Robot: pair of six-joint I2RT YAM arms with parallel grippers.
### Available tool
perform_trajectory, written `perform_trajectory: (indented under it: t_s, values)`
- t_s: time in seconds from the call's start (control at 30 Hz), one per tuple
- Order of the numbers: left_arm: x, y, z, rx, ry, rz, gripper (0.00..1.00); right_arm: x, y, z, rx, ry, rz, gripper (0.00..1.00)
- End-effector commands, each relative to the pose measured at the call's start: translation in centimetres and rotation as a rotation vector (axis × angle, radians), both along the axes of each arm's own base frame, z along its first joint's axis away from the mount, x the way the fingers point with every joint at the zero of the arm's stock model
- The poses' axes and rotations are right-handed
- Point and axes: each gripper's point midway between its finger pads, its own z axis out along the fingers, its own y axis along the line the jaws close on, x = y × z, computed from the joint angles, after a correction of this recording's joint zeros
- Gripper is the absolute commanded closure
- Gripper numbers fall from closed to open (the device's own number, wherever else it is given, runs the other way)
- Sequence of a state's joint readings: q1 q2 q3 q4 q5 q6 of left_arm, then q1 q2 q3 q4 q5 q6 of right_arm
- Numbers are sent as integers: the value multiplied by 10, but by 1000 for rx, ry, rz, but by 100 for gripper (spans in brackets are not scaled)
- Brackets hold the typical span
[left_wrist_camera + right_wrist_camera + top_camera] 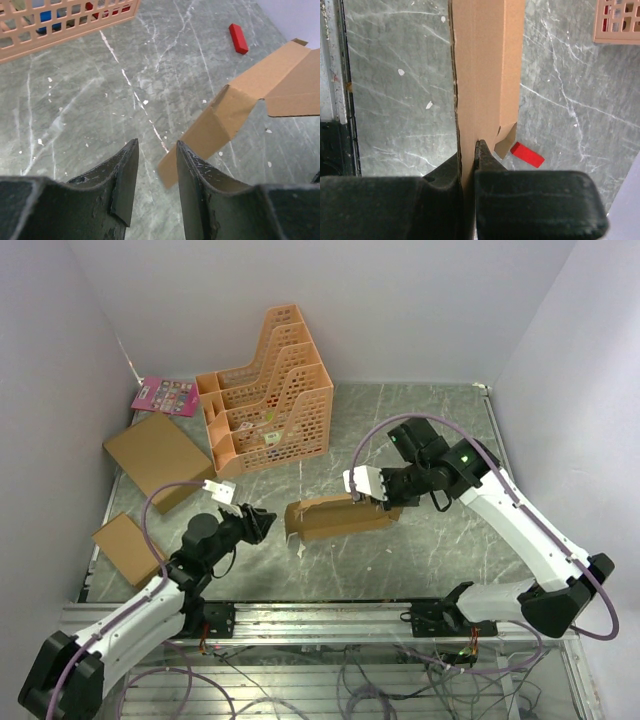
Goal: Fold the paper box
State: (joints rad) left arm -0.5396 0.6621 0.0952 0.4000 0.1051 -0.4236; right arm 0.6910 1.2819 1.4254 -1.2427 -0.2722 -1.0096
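Closest to the lens on the left wrist cam is the left gripper (156,150). Its two dark fingers sit apart with a strip of grey marbled table (75,115) showing between them, so that claw is open and holding nothing. One loose end flap of the paper box (240,105) slants down toward the right-hand finger in that view. The flap's corner is just beside the fingertip, and honestly I can't tell if it touches.

Over on the right wrist cam, the right gripper (469,150) is clamped tight on a thin upright wall of the box, one finger on each face. A small red block (527,155) lies on the table just beside that end.

From the top view the box sits about mid-table, between the two grippers, lying lengthwise left to right and only partly folded. The right claw has its right end, and the left end's flaps poke out toward the left claw.

Further back there's an orange file rack (270,390) near the wall. A larger flat cardboard box (158,455) lies to its left, with a pink card (165,395) behind that. A smaller cardboard box (125,545) sits at the table's left edge.
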Motion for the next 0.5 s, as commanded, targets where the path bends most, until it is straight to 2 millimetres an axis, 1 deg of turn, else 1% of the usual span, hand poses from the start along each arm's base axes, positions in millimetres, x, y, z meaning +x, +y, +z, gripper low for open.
perform_trajectory:
  t_s: [0.0, 0.13, 0.17, 0.27, 0.33, 0.37, 0.47]
  values:
    - [14, 6, 9, 22, -65, 60, 55, -5, -7, 3, -8, 39, 10, 100]
    - [20, -7, 8, 29, -80, 17, 55, -5, -7, 2, -6, 50, 14, 100]
    - [21, -9, 5, 37, -76, 4, 55, -6, -7, 0, -9, 54, 14, 100]
    - [24, -19, 8, 29, -113, -30, 55, -7, -7, -5, -16, 73, 18, 100]
    - [23, -25, 10, 29, -135, -61, 54, -9, -7, -9, -22, 89, 24, 100]
    - [20, -32, 13, 23, -164, -95, 54, -10, -8, -13, -28, 98, 23, 100]
    - [15, -38, 16, 24, -193, -134, 53, -10, -8, -15, -33, 102, 22, 100]
